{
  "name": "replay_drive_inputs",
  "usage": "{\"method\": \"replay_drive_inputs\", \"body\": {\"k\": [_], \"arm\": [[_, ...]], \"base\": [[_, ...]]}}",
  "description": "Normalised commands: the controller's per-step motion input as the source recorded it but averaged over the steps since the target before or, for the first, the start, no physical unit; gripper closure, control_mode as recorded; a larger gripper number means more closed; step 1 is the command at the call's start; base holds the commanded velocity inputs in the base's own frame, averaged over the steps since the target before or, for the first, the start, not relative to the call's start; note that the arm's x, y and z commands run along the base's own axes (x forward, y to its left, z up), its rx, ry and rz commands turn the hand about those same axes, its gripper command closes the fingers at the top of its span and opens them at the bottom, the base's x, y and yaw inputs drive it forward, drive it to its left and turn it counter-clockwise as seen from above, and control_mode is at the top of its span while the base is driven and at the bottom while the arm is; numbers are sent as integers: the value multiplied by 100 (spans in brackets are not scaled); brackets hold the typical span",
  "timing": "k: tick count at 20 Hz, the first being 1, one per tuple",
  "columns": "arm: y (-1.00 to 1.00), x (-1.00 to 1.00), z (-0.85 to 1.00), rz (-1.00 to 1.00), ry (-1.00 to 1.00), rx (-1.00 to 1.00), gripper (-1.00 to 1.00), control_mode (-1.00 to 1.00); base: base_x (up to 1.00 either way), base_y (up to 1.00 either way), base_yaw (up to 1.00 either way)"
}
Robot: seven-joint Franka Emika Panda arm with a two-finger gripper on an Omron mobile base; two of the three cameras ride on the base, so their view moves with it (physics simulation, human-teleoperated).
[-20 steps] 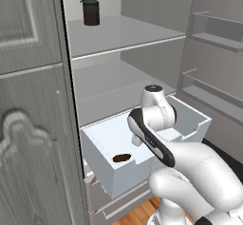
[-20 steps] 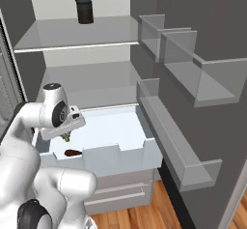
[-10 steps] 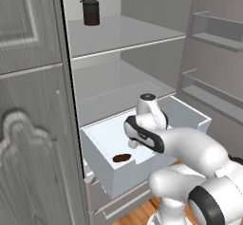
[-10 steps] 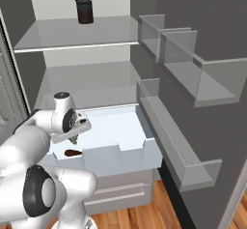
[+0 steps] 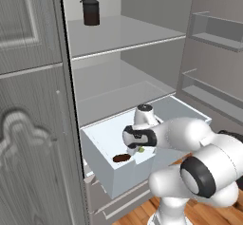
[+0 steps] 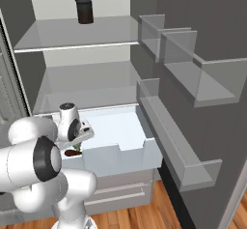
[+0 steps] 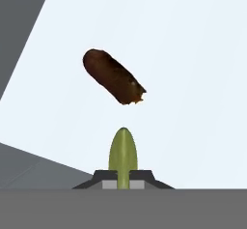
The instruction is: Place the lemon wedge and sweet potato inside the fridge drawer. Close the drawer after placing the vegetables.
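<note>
Hand view showed the yellow-green lemon wedge [image 7: 123, 156] pinched between the gripper [image 7: 123, 176] fingers above the dark-brown sweet potato [image 7: 113, 77]; the arm had dropped lower into the fridge drawer [image 5: 107, 169].

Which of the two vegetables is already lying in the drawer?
The sweet potato, dark brown, lies loose on the fridge drawer floor; the lemon wedge sits between the gripper fingers.

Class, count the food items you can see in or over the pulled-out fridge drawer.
2: the sweet potato lies on the fridge drawer floor; the lemon wedge is held in the gripper above it.
</note>
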Motion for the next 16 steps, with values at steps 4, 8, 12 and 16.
{"method": "replay_drive_inputs", "body": {"k": [4, 8, 12, 16], "arm": [[2, 2, -44, 0, 0, 0, 100, -100], [0, 0, -41, 0, 0, 0, 100, -100], [0, 0, -32, 0, 0, 0, -100, -100], [0, 0, -5, 0, 0, 0, -100, -100]], "base": [[0, 0, 0], [0, 0, 0], [0, 0, 0], [0, 0, 0]]}}
